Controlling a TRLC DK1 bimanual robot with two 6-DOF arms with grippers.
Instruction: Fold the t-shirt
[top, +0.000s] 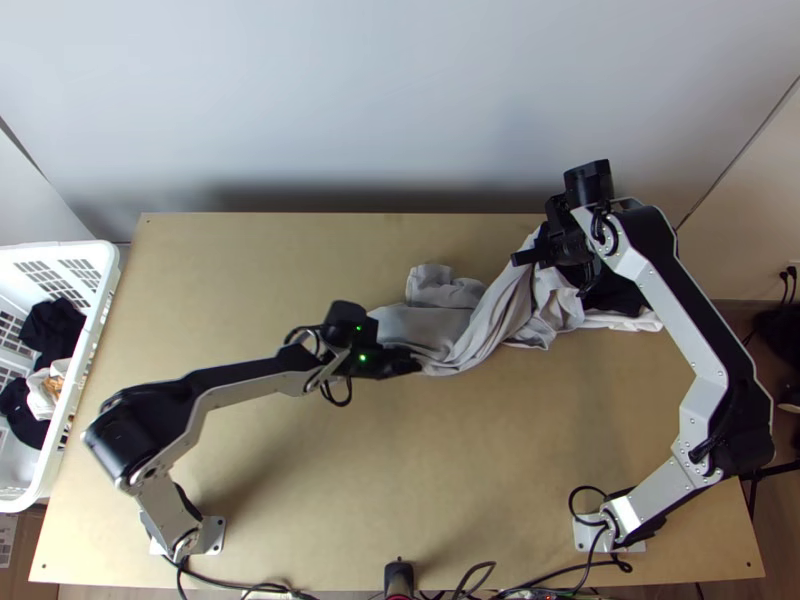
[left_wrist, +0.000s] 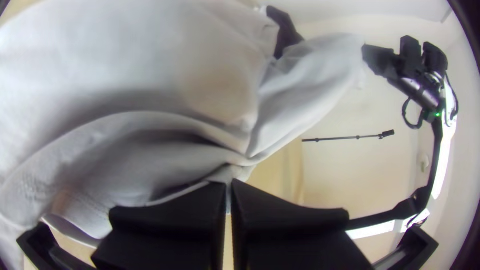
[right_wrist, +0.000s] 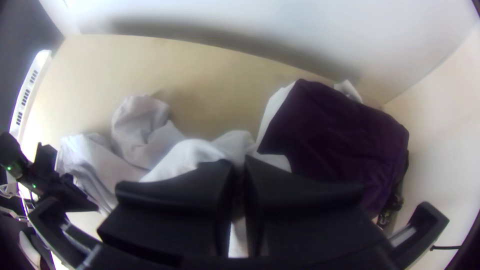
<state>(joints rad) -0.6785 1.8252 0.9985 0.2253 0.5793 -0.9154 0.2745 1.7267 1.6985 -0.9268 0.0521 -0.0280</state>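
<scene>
Grey and rumpled, the t-shirt (top: 487, 322) runs bunched from the middle of the table (top: 300, 480) towards its far right corner. The left pincer (top: 414, 366) is clamped on its near end, the right pincer (top: 526, 254) on a raised part near the dark cloth (right_wrist: 335, 140). Straightening seems in hand; next, draw both grips apart and lay it flat for folding.

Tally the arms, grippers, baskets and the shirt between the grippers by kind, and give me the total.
Arms, left arm and right arm: 2
Grippers, left gripper and right gripper: 2
Basket: 1
T-shirt: 1
Total: 6
</scene>
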